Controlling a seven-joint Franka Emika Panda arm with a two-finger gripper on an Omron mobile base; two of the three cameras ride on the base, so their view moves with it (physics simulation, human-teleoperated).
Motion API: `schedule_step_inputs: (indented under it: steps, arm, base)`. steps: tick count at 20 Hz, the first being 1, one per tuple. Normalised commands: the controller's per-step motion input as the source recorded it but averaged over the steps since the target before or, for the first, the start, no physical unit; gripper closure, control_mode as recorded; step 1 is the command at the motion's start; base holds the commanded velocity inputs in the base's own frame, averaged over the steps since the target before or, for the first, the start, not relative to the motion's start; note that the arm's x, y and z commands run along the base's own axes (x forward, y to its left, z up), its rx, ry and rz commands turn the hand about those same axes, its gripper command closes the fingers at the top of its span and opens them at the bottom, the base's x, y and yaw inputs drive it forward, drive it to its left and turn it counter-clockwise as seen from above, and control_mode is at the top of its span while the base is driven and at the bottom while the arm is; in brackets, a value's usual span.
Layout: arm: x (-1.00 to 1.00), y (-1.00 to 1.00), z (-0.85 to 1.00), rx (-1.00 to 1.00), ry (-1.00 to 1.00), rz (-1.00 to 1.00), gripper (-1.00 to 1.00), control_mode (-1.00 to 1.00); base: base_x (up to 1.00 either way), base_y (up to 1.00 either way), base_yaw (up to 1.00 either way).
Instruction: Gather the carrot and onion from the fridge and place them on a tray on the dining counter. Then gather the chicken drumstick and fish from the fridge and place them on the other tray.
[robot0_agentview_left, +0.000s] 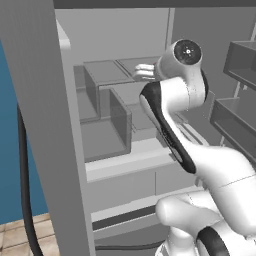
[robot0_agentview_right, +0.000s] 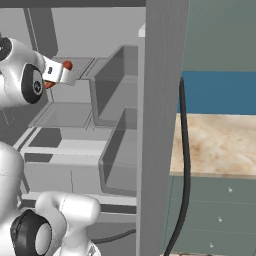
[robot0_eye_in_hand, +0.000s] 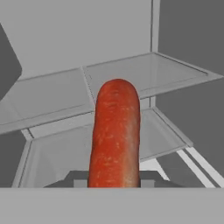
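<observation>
A: So, from the left base camera, what is the room like?

B: The fridge (robot0_agentview_left: 125, 125) stands open, all grey inside. Its near wall fills the left of the picture, with a blue wall behind it and a strip of tiled floor at the bottom. Inside are glass shelves (robot0_agentview_left: 105, 75) and two clear bins (robot0_agentview_left: 107, 130), and door racks (robot0_agentview_left: 235, 115) hang on the right. The white arm (robot0_agentview_left: 175, 115) reaches up into the shelf space, and its own bulk hides most of the hand.

A: And from the right base camera?

B: The same fridge, with a dark cable (robot0_agentview_right: 186, 165) running down beside its wall. Past that lie a marbled counter top (robot0_agentview_right: 215, 145) and grey-green drawers (robot0_agentview_right: 215, 210). The gripper (robot0_agentview_right: 62, 72) is up by the glass shelves, with orange-red showing at its tip and just beneath the hand.

A: What does the hand camera give?

B: The carrot (robot0_eye_in_hand: 115, 135), close up. It is a thick orange-red stick with a rounded end and faint pale flecks, standing straight out from between the fingers (robot0_eye_in_hand: 76, 180) and off the shelves. The jaws are pinched on its base. Behind it sit two glass shelves, one above the other, against the grey back wall.
</observation>
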Motion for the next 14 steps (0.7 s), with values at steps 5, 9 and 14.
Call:
schedule_step_inputs:
  steps: [5, 9, 14]
  arm:
    - [-0.93, 0.0, 0.05, 0.0, 0.11, 0.13, 1.0, -1.0]
    - [-0.87, -0.01, 0.0, 0.0, 0.09, 0.11, 1.0, -1.0]
    - [-0.95, -0.01, 0.0, -0.02, 0.04, 0.06, 1.0, -1.0]
  base:
    - [0.0, 0.0, 0.0]
    - [0.0, 0.0, 0.0]
    - [0.0, 0.0, 0.0]
